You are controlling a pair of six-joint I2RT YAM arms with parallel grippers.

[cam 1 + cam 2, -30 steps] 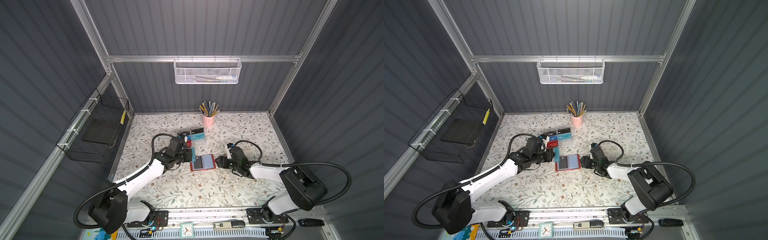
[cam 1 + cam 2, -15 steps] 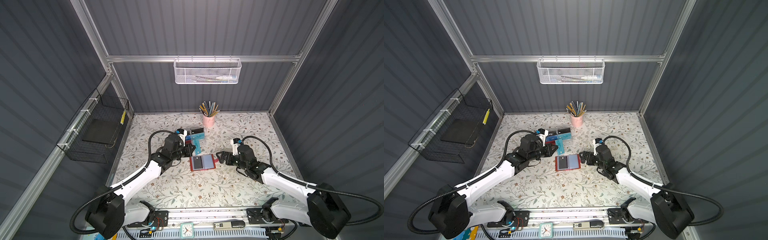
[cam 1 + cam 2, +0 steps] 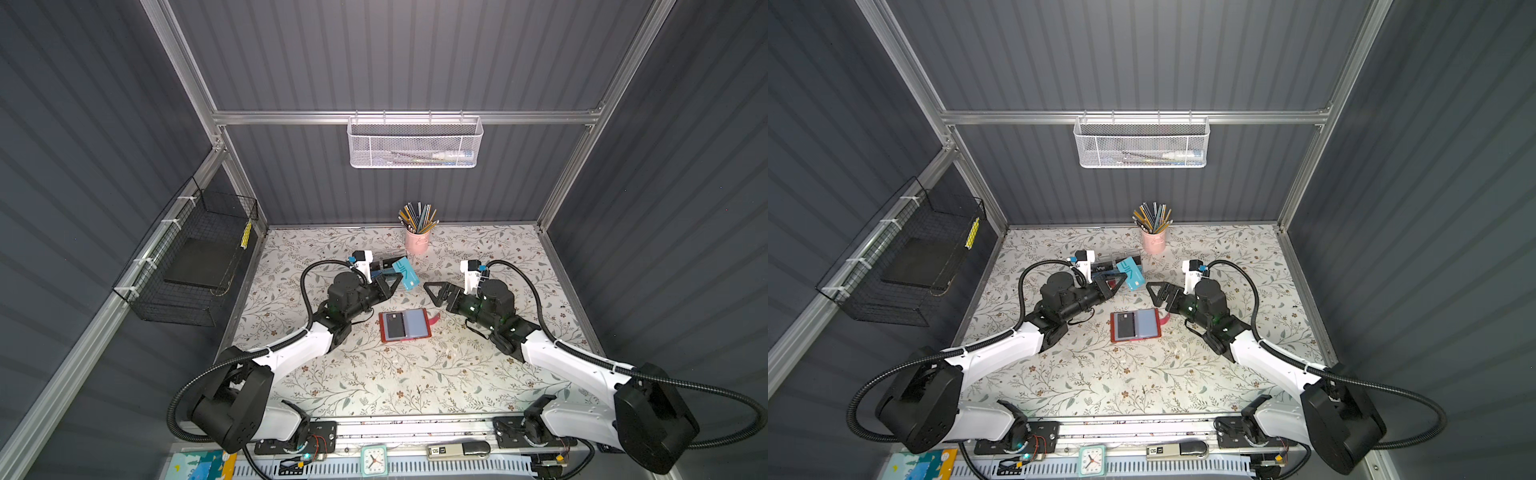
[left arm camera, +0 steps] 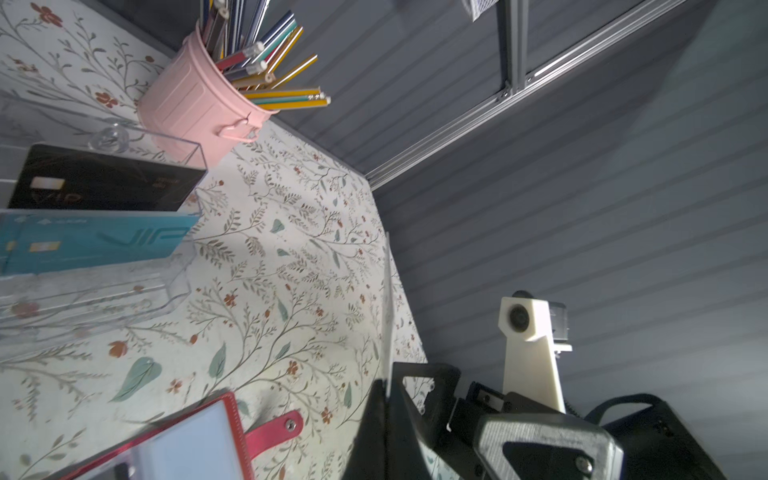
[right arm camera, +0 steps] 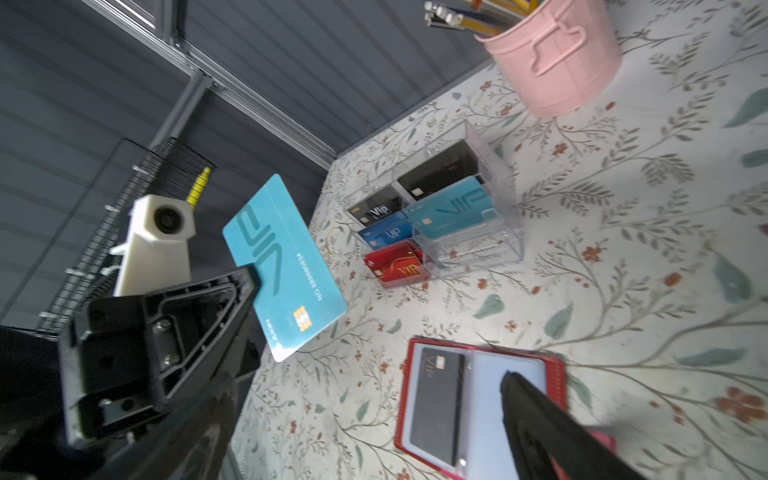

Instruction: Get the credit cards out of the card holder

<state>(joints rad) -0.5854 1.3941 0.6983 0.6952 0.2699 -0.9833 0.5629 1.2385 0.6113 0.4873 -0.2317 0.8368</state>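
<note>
The red card holder (image 3: 417,324) (image 3: 1147,324) lies open on the table between both arms. A black card (image 3: 395,325) (image 5: 436,403) sits in one of its clear sleeves; the sleeve beside it looks empty. My left gripper (image 3: 396,279) (image 3: 1121,279) (image 4: 388,390) is raised behind the holder, shut on a corner of a teal VIP card (image 3: 405,272) (image 5: 286,266). In the left wrist view that card shows edge-on. My right gripper (image 3: 432,291) (image 3: 1154,291) (image 5: 365,380) hovers just right of the holder (image 5: 486,415), open and empty.
A clear compartmented box (image 5: 469,220) (image 4: 124,299) holding several cards stands behind the left gripper. A pink cup of pencils (image 3: 417,242) (image 3: 1153,241) stands at the back. A black wire basket (image 3: 195,266) hangs on the left wall.
The left gripper has lifted the teal card up and back, away from the holder. The right gripper has opened and risen, off the holder.
</note>
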